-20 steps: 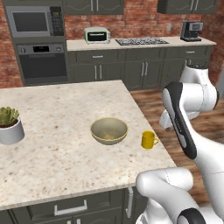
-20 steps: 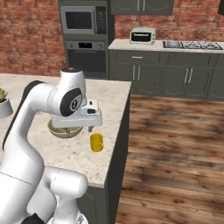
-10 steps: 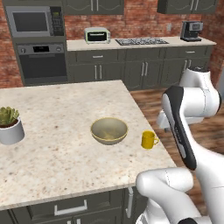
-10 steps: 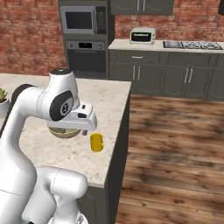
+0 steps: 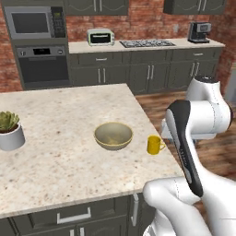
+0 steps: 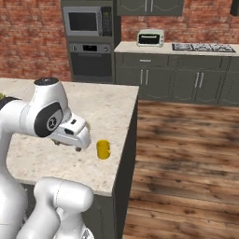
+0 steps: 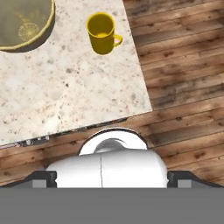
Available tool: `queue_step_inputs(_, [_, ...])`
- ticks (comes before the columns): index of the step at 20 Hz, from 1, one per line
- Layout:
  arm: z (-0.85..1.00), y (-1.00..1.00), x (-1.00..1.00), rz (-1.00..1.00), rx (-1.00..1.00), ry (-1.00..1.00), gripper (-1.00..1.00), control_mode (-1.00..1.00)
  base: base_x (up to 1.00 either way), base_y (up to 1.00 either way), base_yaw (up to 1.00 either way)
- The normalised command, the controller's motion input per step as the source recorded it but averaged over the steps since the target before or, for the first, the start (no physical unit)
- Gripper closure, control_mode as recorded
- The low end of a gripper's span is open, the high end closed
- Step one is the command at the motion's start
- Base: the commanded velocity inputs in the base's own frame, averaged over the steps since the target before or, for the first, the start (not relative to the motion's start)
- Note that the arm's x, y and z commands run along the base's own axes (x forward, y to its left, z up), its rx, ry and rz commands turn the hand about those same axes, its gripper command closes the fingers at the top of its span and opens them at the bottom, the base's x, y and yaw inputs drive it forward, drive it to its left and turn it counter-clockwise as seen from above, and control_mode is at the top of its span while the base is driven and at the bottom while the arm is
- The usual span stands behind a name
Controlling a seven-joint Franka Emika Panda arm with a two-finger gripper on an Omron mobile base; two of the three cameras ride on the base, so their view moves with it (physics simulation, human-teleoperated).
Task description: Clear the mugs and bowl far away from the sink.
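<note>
Yellow mug (image 5: 155,144) stands near the stone counter's (image 5: 60,152) right edge, just beside the olive bowl (image 5: 113,135), while the gripper (image 6: 70,144), jaws spread wide, hangs above, holding nothing.

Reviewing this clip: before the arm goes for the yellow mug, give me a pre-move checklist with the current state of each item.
1. Yellow mug upright on the counter, near its corner: ok.
2. Mug's handle free, pointing off toward the wooden floor side: ok.
3. Bowl apart from the mug, not touching: ok.
4. Gripper empty and open: the hand view shows nothing held; ok.
5. Gripper lined up over the mug: not ok; the hand hangs beside the counter edge, the mug ahead of it.
6. Sink position, to judge "far away": cannot tell.
</note>
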Motion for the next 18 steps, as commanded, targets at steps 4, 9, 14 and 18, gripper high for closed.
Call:
queue_step_inputs(4, [0.0, 0.0, 0.0, 0.0, 0.0, 0.0, -1.0, 1.0, -0.41, -0.17, -0.39])
queue_step_inputs(9, [0.0, 0.0, 0.0, 0.0, 0.0, 0.0, -1.0, 1.0, -0.12, -0.03, -0.92])
queue_step_inputs(14, [0.0, 0.0, 0.0, 0.0, 0.0, 0.0, -1.0, 1.0, 0.0, 0.0, -1.0])
queue_step_inputs(18, [0.0, 0.0, 0.0, 0.0, 0.0, 0.0, -1.0, 1.0, 0.0, 0.0, -1.0])
